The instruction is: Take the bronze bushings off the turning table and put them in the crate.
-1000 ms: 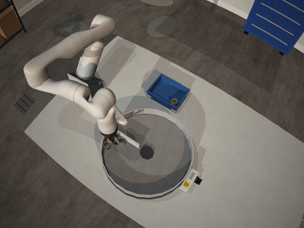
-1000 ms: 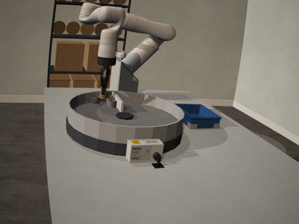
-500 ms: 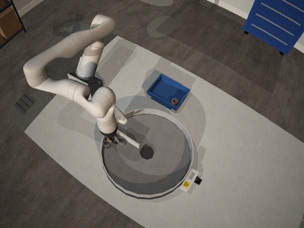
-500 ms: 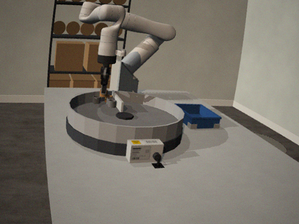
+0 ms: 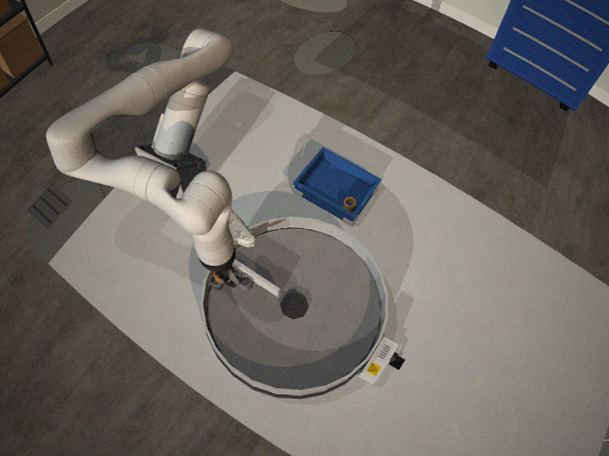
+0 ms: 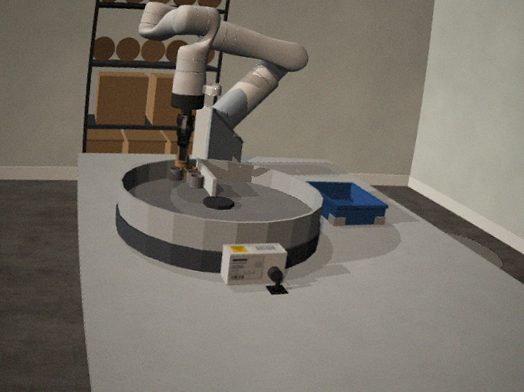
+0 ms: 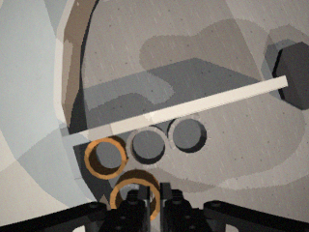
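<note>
Bronze shows at the fingers of the tool (image 5: 227,280) (image 6: 182,156) (image 7: 155,191), which are nearly together, clamped on the wall of one bronze bushing (image 5: 217,277) (image 6: 180,163) (image 7: 113,197) above the turning table (image 5: 295,344) (image 6: 168,224) (image 7: 232,159). Another bronze bushing (image 7: 87,158) lies on the turning table at the lower left of the wrist frame, near the pale divider bar (image 5: 258,278) (image 6: 208,177) (image 7: 217,101). Right of it in that frame come a steel bushing (image 7: 130,146) and, beside that, a second steel bushing (image 6: 195,180) (image 7: 205,135), both along the lower side of the bar. Left of centre in the exterior frame, a further steel bushing (image 6: 175,175) sits below the tool; the wrist view mostly hides it. Above the turning table in the top frame, the blue crate (image 5: 337,182) (image 6: 354,211) rests on the bench (image 5: 473,314) (image 6: 329,352) with one bronze bushing (image 5: 345,206) in its lower right corner. The white box (image 5: 379,360) (image 6: 253,264) stands just beside the turning table, at its lower right in the top frame
</note>
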